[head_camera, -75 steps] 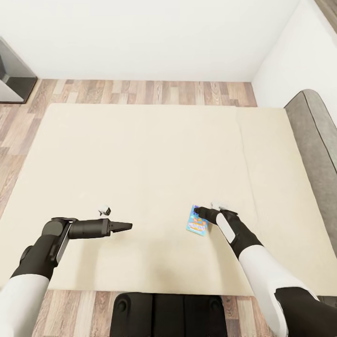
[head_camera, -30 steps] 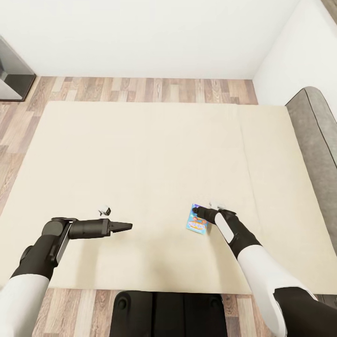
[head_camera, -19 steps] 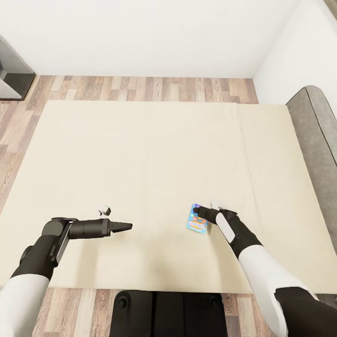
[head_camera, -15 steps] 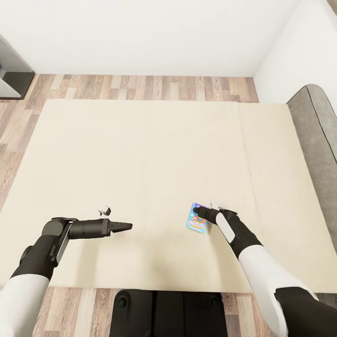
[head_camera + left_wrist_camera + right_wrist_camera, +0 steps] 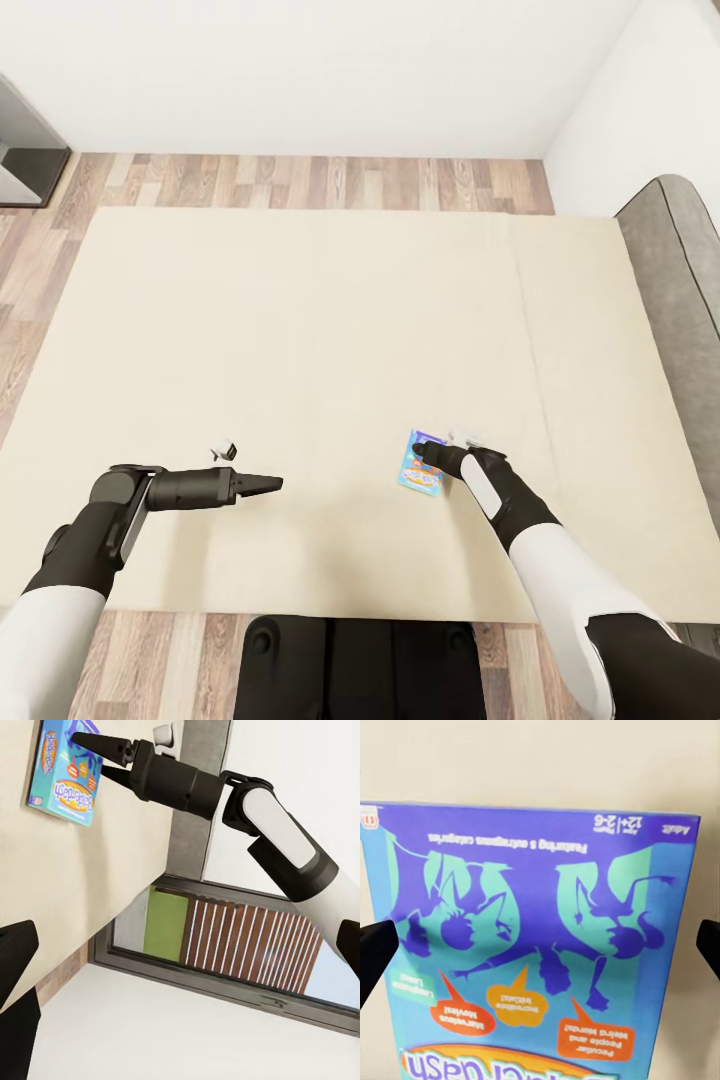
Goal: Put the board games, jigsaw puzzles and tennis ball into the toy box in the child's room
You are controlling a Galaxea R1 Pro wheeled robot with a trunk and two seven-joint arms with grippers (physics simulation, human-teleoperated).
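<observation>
Board game (image 5: 422, 468), the small mostly blue one, lies flat on the beige bed (image 5: 300, 330), nearer the robot's side edge of the mattress than the far edge and not far from the mattress seam toward the grey headboard (image 5: 680, 270). Right gripper (image 5: 428, 462) sits right over it, tips pointing down at the box; in the right wrist view its two dark fingertips (image 5: 375, 952) stand wide apart, one at each side of the box face (image 5: 532, 945), so the jaws are spread to straddle the box's width and are not yet clamped on it. I judge this as lining up for a pinch across the short sides, since a thin flat box on a soft mattress gives little edge to grab. Left gripper (image 5: 268, 485) hovers over bare mattress well apart from the box, fingers spread wide apart, holding nothing, likely just parked out of the way. Wood-plank floor (image 5: 300, 185) borders the bed beyond its far edge.
</observation>
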